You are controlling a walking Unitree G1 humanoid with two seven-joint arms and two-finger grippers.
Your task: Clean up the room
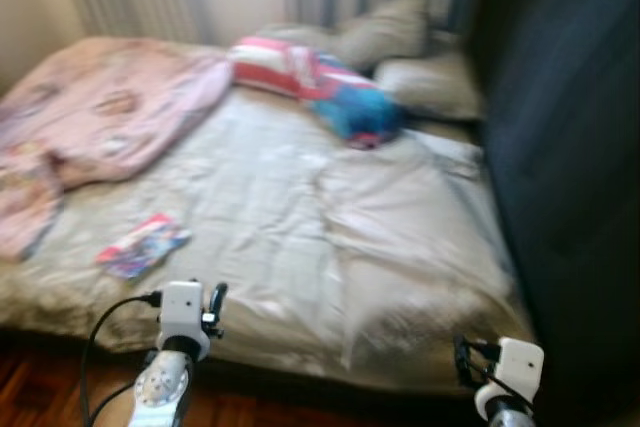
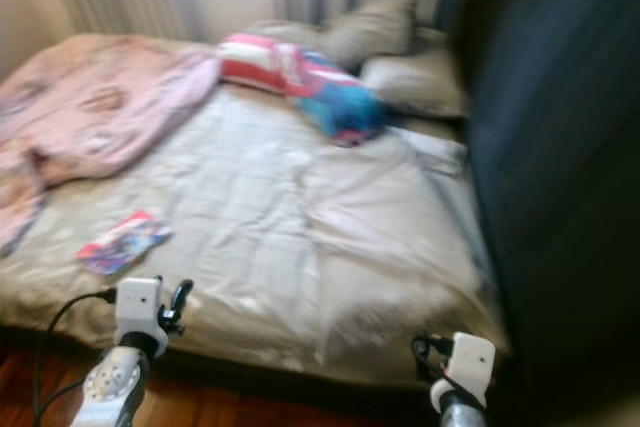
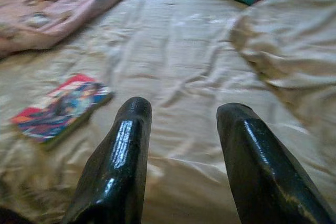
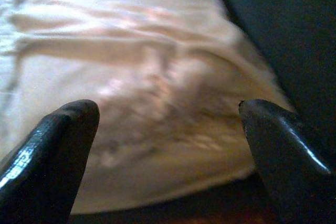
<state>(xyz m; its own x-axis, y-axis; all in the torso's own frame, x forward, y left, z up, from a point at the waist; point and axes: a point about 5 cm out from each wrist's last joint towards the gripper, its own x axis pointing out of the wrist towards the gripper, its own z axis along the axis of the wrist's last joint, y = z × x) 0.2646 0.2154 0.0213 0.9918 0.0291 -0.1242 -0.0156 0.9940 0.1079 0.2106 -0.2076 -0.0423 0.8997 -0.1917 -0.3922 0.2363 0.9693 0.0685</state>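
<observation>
A pink blanket (image 1: pixel 95 112) is seen bunched over the far left part of the bed (image 1: pixel 300 237), one fold trailing down its left side. Nearer the foot, a colourful book (image 1: pixel 143 245) lies flat on the beige sheet, apart from the blanket. The left arm is raised at the bed's near edge, below and just right of the book, its white wrist housing upright and a black cable looped off to its left. The left tool (image 3: pixel 181 111) is pointed across the sheet with nothing held; its fingers (image 3: pixel 123 150) are set moderately apart, and the book is seen beyond and to one side of them.

Towards the head of the bed, a red-and-white striped pillow (image 1: pixel 275 62) is laid beside a blue bundle (image 1: pixel 360 112), with two beige pillows (image 1: pixel 400 47) behind. The right arm is held low at the bed's near right corner. The right tool (image 4: pixel 168 111) is spread wide and empty over the rumpled sheet edge. A dark panel (image 1: pixel 570 147) stands along the bed's right side.
</observation>
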